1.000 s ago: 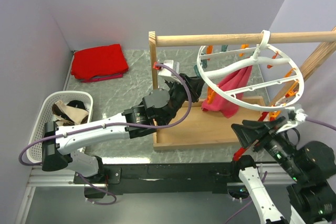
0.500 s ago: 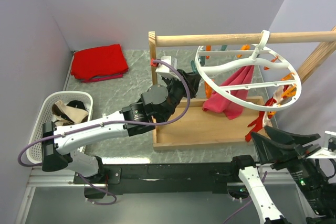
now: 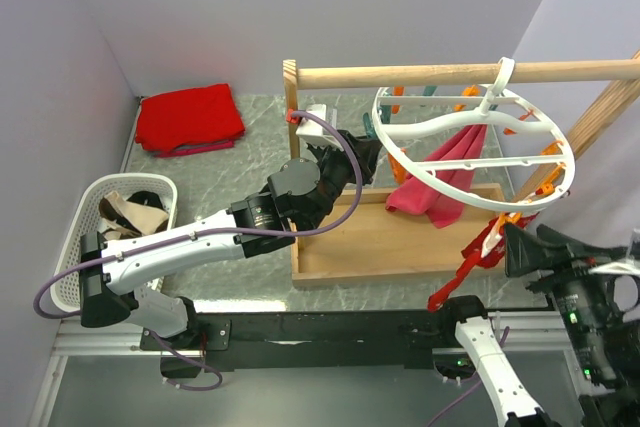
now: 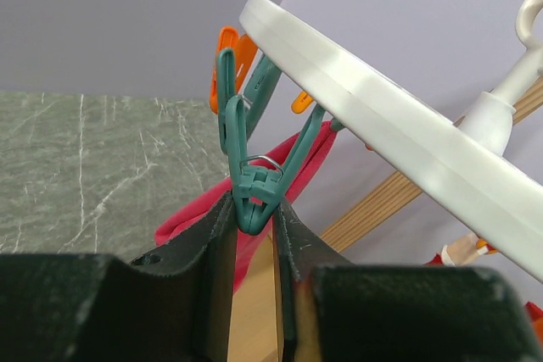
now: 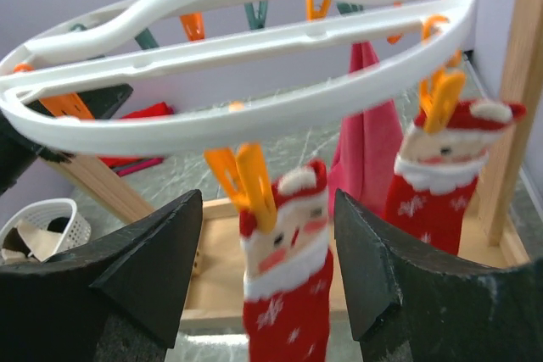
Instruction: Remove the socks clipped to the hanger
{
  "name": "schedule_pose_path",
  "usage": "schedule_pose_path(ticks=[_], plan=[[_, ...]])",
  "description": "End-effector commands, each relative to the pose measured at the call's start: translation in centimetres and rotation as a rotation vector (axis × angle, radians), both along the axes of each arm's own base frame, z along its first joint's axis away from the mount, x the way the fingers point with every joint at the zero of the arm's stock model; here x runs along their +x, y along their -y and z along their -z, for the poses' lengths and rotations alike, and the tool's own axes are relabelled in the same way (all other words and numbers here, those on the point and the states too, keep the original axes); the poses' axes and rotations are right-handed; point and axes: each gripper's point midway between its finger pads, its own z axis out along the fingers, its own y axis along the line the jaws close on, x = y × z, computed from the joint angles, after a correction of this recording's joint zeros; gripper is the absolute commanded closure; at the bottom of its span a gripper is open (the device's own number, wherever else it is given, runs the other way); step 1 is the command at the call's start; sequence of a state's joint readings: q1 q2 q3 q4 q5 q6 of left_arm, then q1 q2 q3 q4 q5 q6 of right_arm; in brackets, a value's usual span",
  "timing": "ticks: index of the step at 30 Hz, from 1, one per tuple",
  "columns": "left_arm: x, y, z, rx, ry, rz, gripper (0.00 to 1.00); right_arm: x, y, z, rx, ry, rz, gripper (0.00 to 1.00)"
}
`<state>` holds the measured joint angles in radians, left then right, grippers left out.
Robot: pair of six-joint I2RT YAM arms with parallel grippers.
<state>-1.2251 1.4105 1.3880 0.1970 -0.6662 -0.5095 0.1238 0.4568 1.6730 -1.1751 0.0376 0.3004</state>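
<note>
The left pincer (image 4: 254, 218) is closed down to a narrow slit, and the lower end of a teal peg (image 4: 251, 177) sits in that slit. Both dark fingers (image 4: 214, 247) press against its sides. The peg's two arms spread upward in a V, one of them reaching the white rim of the hanger (image 3: 487, 103), which hangs by its hook from the wooden rail (image 3: 400, 76). Seen from above, the left arm stretches across the surface (image 3: 240, 162) to the ring's left edge. Just behind the peg hangs the pink sock (image 3: 438, 183), drooping under the ring above the wooden base board (image 3: 380, 242). Whether the teal peg has any of that sock in it I cannot tell.

The right pincer (image 5: 267, 201) stands wide open with nothing in it. Its fingers sit either side of a red-and-white Santa sock (image 5: 284, 277), which dangles from an orange peg (image 5: 248, 177) on the ring's near rim. The sock hangs in the gap and touches neither finger as far as I can see. A second Santa sock (image 5: 441, 180) is clipped by another orange peg (image 5: 441, 95) further to the right, close to the frame's wooden upright (image 5: 522, 82).

Off to the left, a white basket (image 3: 68, 272) holds loose socks (image 3: 130, 209), brown-and-cream and black. A folded red cloth (image 3: 190, 117) lies in the far corner.
</note>
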Motion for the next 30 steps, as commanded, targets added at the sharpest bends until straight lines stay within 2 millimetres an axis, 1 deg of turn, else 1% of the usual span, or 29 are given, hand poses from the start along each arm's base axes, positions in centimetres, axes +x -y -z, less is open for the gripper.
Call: schedule_pose_path(ticks=[1, 2, 4, 5, 7, 11, 15, 17, 18, 19, 20, 21, 23, 24, 25, 26, 27, 28, 29, 30], plan=[[-0.1, -1.6, -3.0, -0.060, 0.021, -0.006, 0.87, 2.7, -1.6, -1.9, -0.021, 0.047, -0.086, 0.30], [-0.1, -1.6, -3.1, -0.060, 0.022, -0.003, 0.87, 3.1, -2.1, -1.5, -0.024, 0.042, -0.109, 0.30], [-0.2, -1.5, -3.1, -0.059, 0.022, 0.006, 0.87, 3.1, -2.6, -1.7, -0.027, 0.064, -0.139, 0.30], [-0.2, -1.5, -3.1, -0.058, 0.023, 0.006, 0.86, 3.5, -2.9, -1.3, -0.028, 0.052, -0.153, 0.31], [-0.4, -1.6, -3.2, -0.063, 0.022, 0.014, 0.86, 4.0, -3.0, -1.2, -0.033, 0.048, -0.155, 0.32], [-0.6, -1.5, -3.0, -0.062, 0.019, 0.027, 0.86, 4.9, -2.9, -0.6, -0.042, 0.026, -0.143, 0.37], [-0.8, -1.4, -2.7, -0.052, 0.013, 0.040, 0.85, 5.0, -3.2, -0.5, -0.036, 0.033, -0.159, 0.43], [-1.1, -1.2, -2.6, -0.042, 0.013, 0.066, 0.82, 5.2, -3.2, -0.4, -0.034, 0.028, -0.158, 0.46], [-1.4, -1.4, -2.6, -0.035, 0.013, 0.078, 0.78, 5.2, -3.2, -0.3, -0.039, 0.028, -0.158, 0.46], [-1.6, -1.3, -2.0, -0.019, 0.012, 0.094, 0.76, 5.3, -3.2, -0.1, -0.038, 0.021, -0.155, 0.48], [-2.0, -1.1, -1.8, -0.013, 0.015, 0.122, 0.72, 5.2, -3.1, -0.2, -0.041, 0.023, -0.150, 0.50], [-2.4, -1.4, -1.7, -0.005, 0.015, 0.136, 0.63, 5.3, -3.1, -0.2, -0.042, 0.022, -0.150, 0.52], [-3.2, -1.3, -0.6, 0.024, 0.006, 0.182, 0.53, 5.3, -3.1, -0.2, -0.041, 0.017, -0.149, 0.56], [-3.6, -1.8, -0.9, 0.023, 0.008, 0.196, 0.45, 5.3, -3.0, -0.3, -0.042, 0.018, -0.146, 0.56], [-3.9, -1.8, 0.3, 0.052, -0.011, 0.212, 0.41, 5.2, -3.0, -0.2, -0.044, 0.017, -0.149, 0.57], [-4.3, -1.9, 0.7, 0.062, -0.017, 0.232, 0.37, 5.3, -3.1, -0.2, -0.044, 0.017, -0.150, 0.57], [-5.2, -2.0, 0.5, 0.060, -0.009, 0.281, 0.31, 5.2, -3.1, -0.2, -0.044, 0.020, -0.150, 0.57], [-5.9, -1.7, 1.5, 0.082, -0.010, 0.322, 0.28, 5.3, -3.1, -0.2, -0.044, 0.022, -0.152, 0.58], [-6.6, -1.6, 1.8, 0.084, -0.006, 0.363, 0.25, 5.2, -3.3, -0.2, -0.044, 0.022, -0.162, 0.58], [-8.3, -1.5, 1.7, 0.079, 0.014, 0.453, 0.19, 5.3, -3.3, -0.1, -0.041, 0.020, -0.166, 0.58]])
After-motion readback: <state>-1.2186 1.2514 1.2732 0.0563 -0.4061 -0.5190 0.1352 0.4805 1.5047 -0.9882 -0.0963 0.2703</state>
